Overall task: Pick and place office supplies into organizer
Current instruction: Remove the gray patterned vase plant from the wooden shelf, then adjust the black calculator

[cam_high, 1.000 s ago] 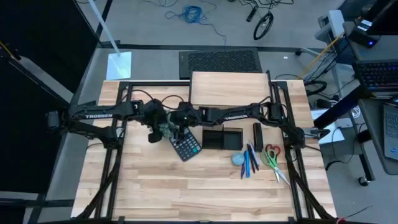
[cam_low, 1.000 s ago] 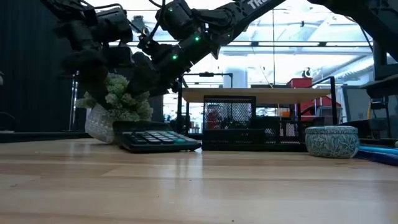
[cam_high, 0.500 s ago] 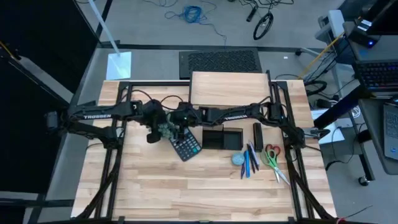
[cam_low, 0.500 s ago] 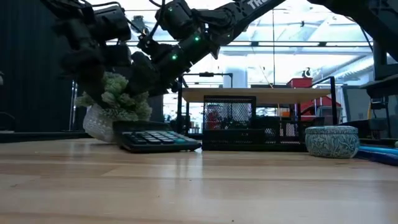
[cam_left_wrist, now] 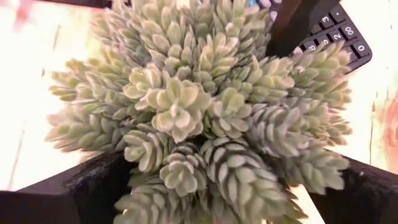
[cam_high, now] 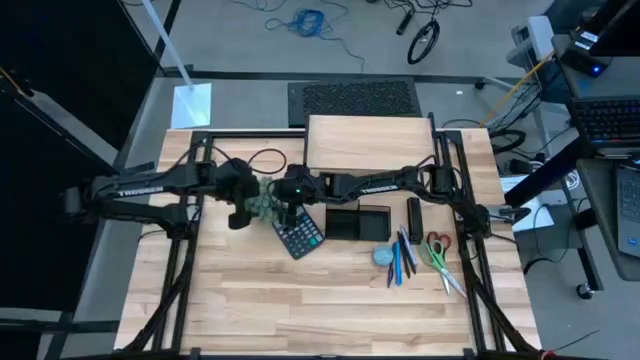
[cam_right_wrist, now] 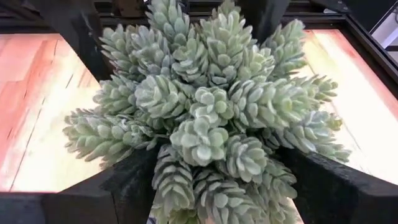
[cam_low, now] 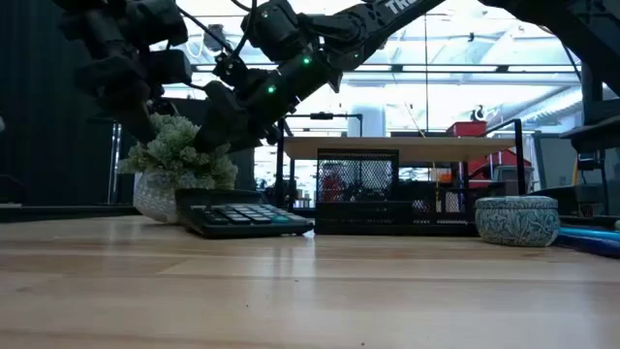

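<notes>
Hands [cam_high: 243, 207] [cam_high: 283, 205] flank plant [cam_high: 262, 206] beside calculator [cam_high: 299, 235].

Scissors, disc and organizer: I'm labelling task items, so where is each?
Scissors [cam_high: 437, 251]: high view, on the handles.
Disc [cam_low: 516, 220]: low view, on its side wall.
Organizer [cam_high: 343, 224]: high view, on its floor.

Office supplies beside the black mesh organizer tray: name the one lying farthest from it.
The scissors with red and green handles: they lie beyond the round blue-grey disc and slim blue pens, farthest right.
</notes>
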Motion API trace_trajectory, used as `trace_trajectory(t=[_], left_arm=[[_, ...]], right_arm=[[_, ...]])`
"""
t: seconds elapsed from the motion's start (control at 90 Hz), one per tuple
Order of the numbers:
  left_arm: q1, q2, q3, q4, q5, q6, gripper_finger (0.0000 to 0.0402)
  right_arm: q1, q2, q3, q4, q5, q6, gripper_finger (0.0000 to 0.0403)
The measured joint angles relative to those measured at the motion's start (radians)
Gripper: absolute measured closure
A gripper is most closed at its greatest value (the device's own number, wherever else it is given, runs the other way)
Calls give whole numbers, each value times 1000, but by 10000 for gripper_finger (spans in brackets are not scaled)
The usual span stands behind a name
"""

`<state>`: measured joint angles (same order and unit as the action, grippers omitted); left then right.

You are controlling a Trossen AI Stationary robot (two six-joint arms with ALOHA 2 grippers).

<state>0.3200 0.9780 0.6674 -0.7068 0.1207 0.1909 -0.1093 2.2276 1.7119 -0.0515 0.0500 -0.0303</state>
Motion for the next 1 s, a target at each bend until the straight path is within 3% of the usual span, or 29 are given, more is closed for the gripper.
trace_trajectory(t=[0.333, 0.6, 0.711, 1.0], left_arm=[[0, -86, 82, -70, -127, 10, 2], [0, -131, 107, -61, -136, 35, 2], [0, -130, 107, -61, -137, 33, 2], [0, -130, 107, -51, -137, 33, 2]], right_arm=[[1, -4, 0, 44, 0, -8, 108], [1, -32, 2, 63, -2, -15, 108], [2, -83, 0, -5, -3, -30, 108], [28, -192, -2, -382, 4, -42, 108]])
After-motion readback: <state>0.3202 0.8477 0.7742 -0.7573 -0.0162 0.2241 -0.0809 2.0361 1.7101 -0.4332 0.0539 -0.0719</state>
